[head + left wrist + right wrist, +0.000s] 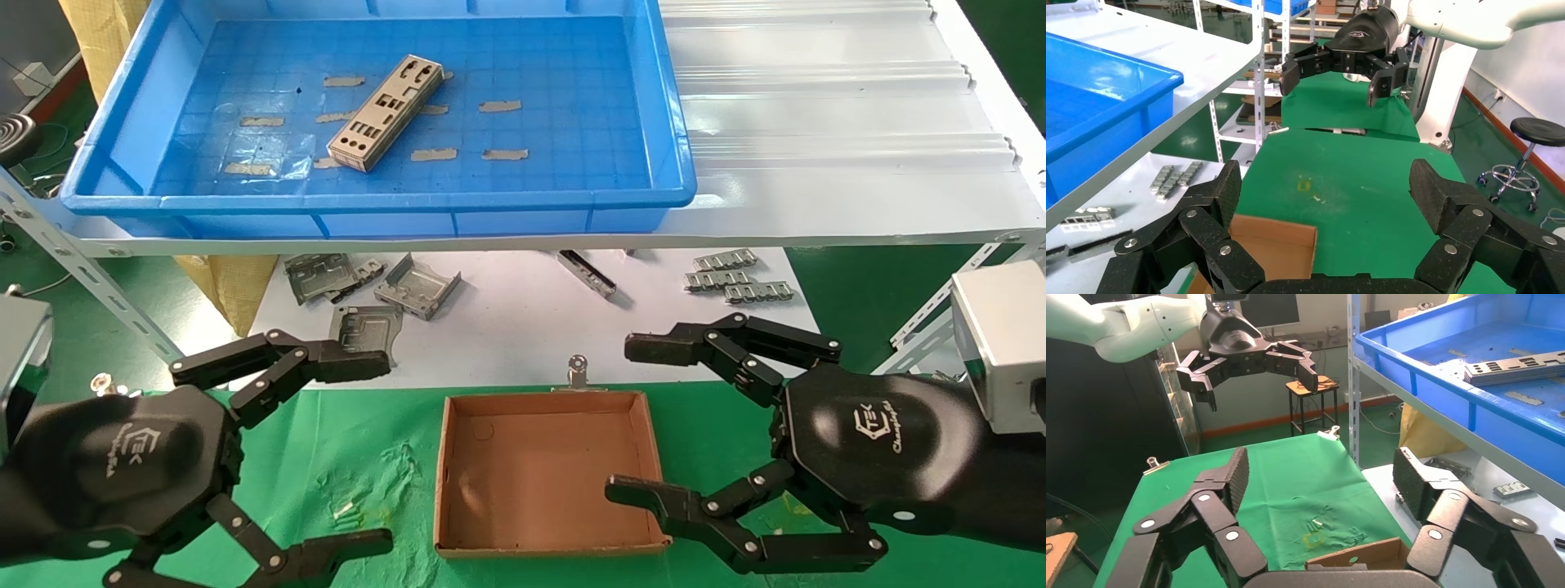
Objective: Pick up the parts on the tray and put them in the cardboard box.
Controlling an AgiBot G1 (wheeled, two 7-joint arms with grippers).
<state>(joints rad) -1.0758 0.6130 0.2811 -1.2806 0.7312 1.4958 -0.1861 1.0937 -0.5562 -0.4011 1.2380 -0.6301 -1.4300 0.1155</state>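
Note:
A stack of thin silver-grey punched plates, the parts (386, 113), lies in the middle of the blue tray (654, 98) on the upper shelf; the stack also shows in the right wrist view (1514, 366). The brown cardboard box (546, 472) sits empty on the green cloth between my arms; a corner of it shows in the left wrist view (1278, 242) and the right wrist view (1358, 554). My left gripper (355, 449) is open and empty, left of the box. My right gripper (629, 420) is open and empty over the box's right side.
Below the shelf, on a white sheet, lie bent grey brackets (417, 286) and ridged linked strips (739, 278). A metal clip (578, 371) stands at the box's far edge. The shelf's front edge (523, 241) overhangs these. A slotted steel upright (90, 278) slants at left.

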